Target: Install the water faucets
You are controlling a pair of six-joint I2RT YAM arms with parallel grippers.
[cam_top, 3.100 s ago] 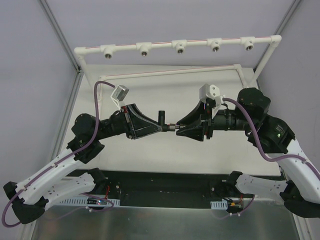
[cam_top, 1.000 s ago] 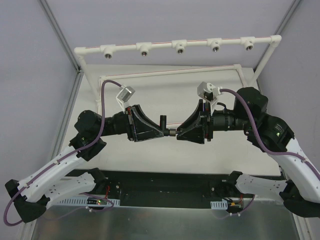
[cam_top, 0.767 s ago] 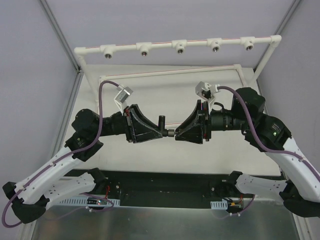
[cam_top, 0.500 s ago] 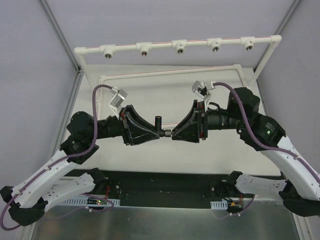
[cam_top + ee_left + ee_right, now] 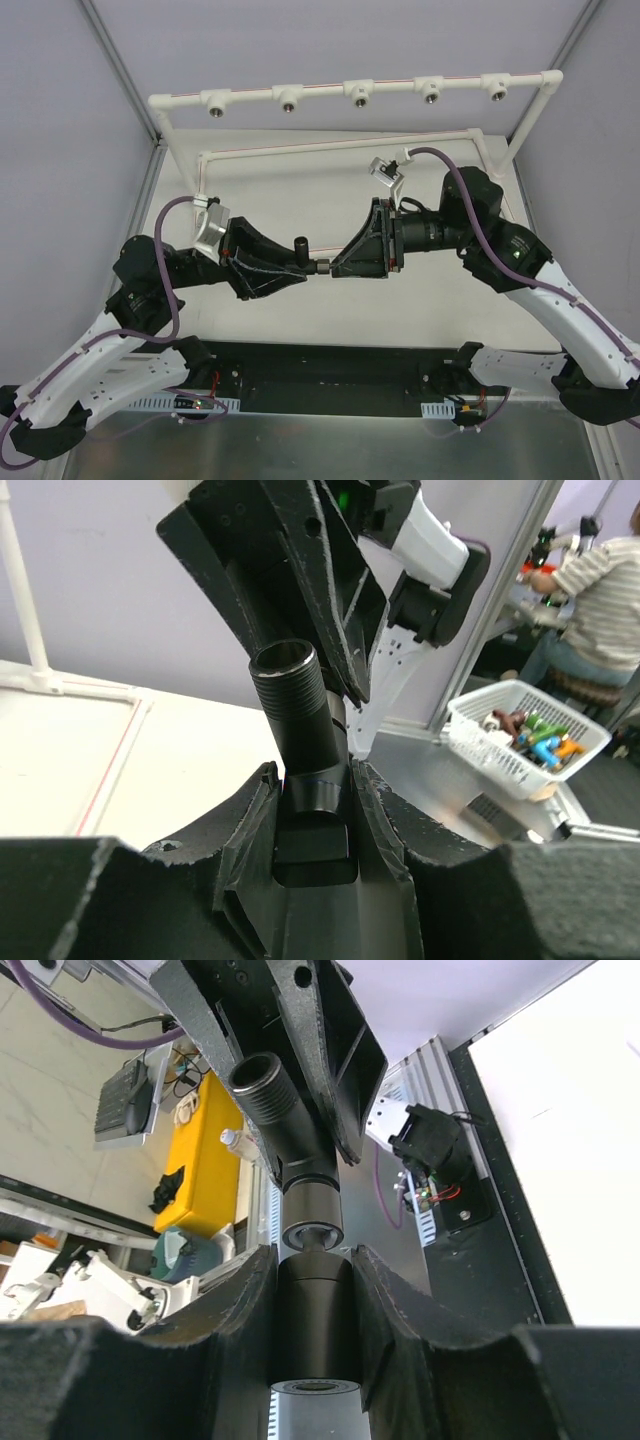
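In the top view my left gripper [image 5: 297,270] and right gripper [image 5: 336,267] meet tip to tip above the table's middle. The left gripper [image 5: 312,780] is shut on the T-shaped black faucet [image 5: 301,715], whose threaded stem [image 5: 301,246] points up and away. The right gripper [image 5: 314,1265] is shut on the short stubby black cylinder [image 5: 315,1312]. The cylinder's end sits against the T-shaped faucet's collar [image 5: 312,1212], with a thin pin between them. The two parts are lined up end to end, off the table.
A white pipe rail [image 5: 320,88] with several metal-threaded fittings [image 5: 359,94] runs across the back. A lower white pipe frame [image 5: 340,145] lies on the table. A black strip [image 5: 320,365] lines the near edge. A white basket [image 5: 525,725] stands beyond the table.
Both grippers, still joined at the faucet parts, have shifted left and slightly toward the near edge. Both wrists have rolled, carrying their cameras leftward.
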